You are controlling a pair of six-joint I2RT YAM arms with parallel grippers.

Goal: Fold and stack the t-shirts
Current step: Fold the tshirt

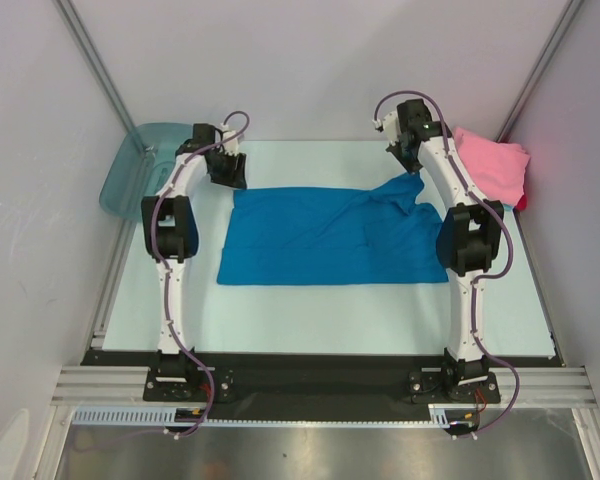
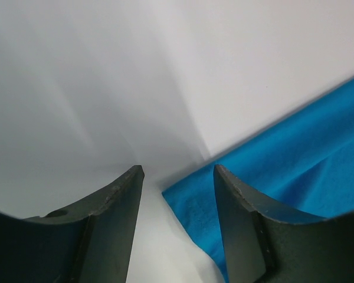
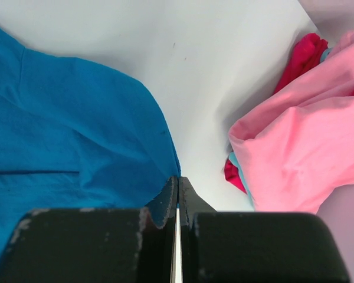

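The pale flat table [image 1: 310, 310] bore a bright blue cloth t-shirt [image 1: 320, 240] spread across its middle; a crumpled pink cloth t-shirt [image 1: 495, 165] lay at its far right corner.

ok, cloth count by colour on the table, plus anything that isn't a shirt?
bright blue t-shirt: 1, spread mid-table
pink t-shirt: 1, bunched at the right edge
red cloth: 1, showing from under the pink
light blue cloth: 1, only an edge shows
teal tub: 1, far left corner
Total: 5 (4 cloth items, 1 tub)
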